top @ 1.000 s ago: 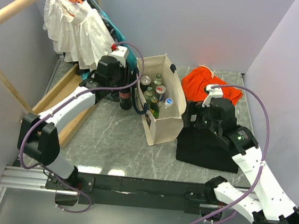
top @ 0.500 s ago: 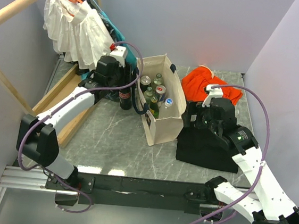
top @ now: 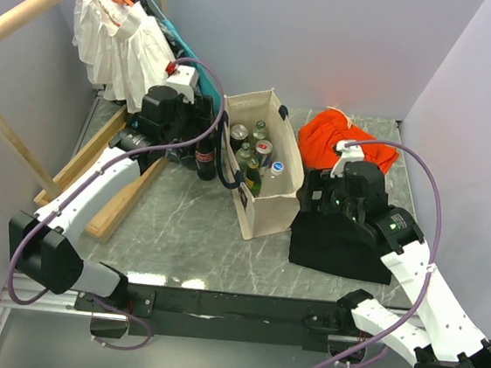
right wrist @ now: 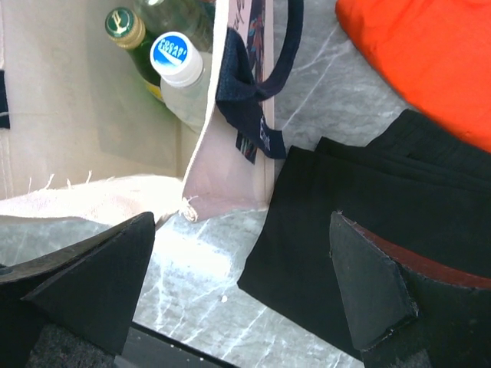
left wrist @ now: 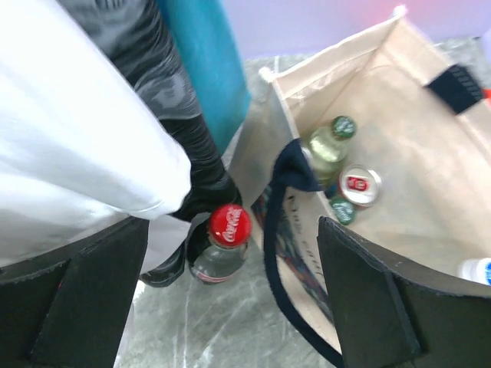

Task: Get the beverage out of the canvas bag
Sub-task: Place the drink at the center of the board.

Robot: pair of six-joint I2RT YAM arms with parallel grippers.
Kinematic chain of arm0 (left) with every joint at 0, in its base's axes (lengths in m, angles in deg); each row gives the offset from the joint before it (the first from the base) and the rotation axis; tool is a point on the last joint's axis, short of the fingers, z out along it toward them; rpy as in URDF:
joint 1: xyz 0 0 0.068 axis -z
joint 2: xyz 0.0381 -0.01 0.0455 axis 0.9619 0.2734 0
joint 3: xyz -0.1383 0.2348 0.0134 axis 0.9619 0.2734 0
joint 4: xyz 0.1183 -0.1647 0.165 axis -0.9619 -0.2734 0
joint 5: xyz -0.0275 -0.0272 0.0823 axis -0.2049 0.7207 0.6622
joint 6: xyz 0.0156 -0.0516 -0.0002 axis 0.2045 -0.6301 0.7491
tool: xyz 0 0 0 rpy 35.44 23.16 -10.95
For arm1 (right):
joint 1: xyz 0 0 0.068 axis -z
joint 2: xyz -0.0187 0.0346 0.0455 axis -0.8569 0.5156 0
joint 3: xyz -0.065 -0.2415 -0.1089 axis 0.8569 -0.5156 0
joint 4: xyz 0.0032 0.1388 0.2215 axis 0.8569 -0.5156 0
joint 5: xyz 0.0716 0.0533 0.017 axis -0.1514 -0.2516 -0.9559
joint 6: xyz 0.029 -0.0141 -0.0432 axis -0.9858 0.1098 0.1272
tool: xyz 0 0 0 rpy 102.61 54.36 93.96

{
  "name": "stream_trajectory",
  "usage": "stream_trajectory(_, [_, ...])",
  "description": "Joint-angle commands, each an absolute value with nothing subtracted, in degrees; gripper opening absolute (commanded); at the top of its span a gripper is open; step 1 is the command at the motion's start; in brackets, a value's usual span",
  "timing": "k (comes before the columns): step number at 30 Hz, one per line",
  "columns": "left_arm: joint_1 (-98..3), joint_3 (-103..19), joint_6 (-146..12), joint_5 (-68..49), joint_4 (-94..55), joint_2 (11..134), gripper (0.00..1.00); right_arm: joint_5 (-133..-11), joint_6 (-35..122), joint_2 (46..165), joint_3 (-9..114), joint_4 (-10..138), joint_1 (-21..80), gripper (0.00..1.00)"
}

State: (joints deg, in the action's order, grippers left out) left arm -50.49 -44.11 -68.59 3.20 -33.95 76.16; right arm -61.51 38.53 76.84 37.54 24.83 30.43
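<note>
One bottle (left wrist: 219, 264) stands beneath left gripper (left wrist: 230, 230), beside canvas bag (left wrist: 399, 107).

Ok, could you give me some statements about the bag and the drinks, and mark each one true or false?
1. The red-capped bottle stands on the table, outside the canvas bag. True.
2. The canvas bag is empty. False: it holds a can and a green-capped bottle.
3. The left jaws are shut on the red-capped bottle. False: they stand open, apart from it.
4. An orange cloth lies to the right of the canvas bag. True.
</note>
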Motion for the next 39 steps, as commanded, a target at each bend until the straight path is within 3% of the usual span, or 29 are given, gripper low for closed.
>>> stream_trajectory(1, [-50.6,-48.7,-69.7,-1.0,-35.7,73.8,0.96,-62.7,39.1,76.1,39.1,19.9,30.0,1.00])
stream_trajectory(13, [-48.2,-58.2,-70.1,-13.6,-41.3,74.7,0.96,-62.0,38.1,74.9,36.6,19.1,30.0,1.00])
stream_trajectory(24, [-37.6,-66.9,-67.6,-8.1,-46.7,80.2,0.96,-62.6,38.2,73.8,43.8,25.0,30.0,1.00])
stream_trajectory(32, [-35.6,-67.2,-70.1,-3.6,-47.4,80.5,0.96,-62.1,37.4,80.7,43.6,32.7,29.9,1.00])
stream_trajectory(39, [-34.0,-70.3,-68.9,-6.8,-51.8,83.3,0.96,-61.5,37.7,84.1,42.8,35.8,29.4,1.00])
